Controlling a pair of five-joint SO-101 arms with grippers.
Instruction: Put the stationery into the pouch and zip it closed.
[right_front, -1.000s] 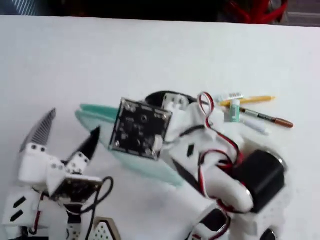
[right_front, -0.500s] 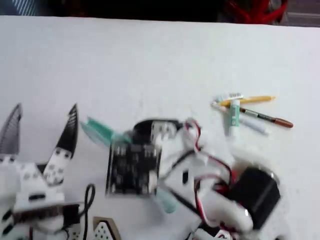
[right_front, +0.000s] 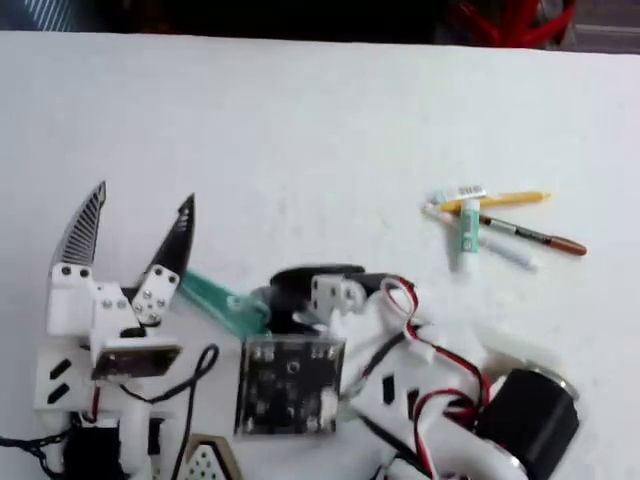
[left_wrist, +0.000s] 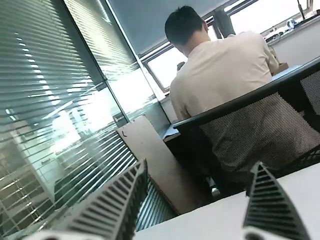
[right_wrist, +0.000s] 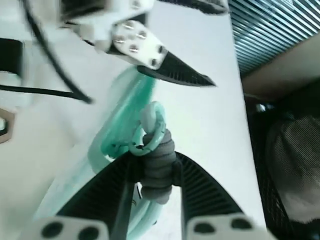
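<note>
Since the earlier frame the right arm is drawing back toward 6 o'clock in the high view and is dragging the pouch with it, while the left arm is coming in beside the pouch.

The right gripper (right_wrist: 155, 157) is holding the grey pull strap (right_wrist: 160, 180) of the zip, with its jaws closed narrow on it. The green pouch (right_front: 222, 300) is hanging on edge from this gripper, and its bigger part is hiding under this arm. The left gripper (right_front: 140, 198) is standing wide and holding nothing, at 9 o'clock from the right one, with one finger just beside the free end of the pouch.

The stationery (right_front: 470, 235), a few pens and a small tube, is lying in one heap well apart, at 2 o'clock from the pouch. I cannot tell if the zip is open.

By my judgement the task is only beginning: nothing is packed yet, and all the filling and the closing are still waiting.
</note>
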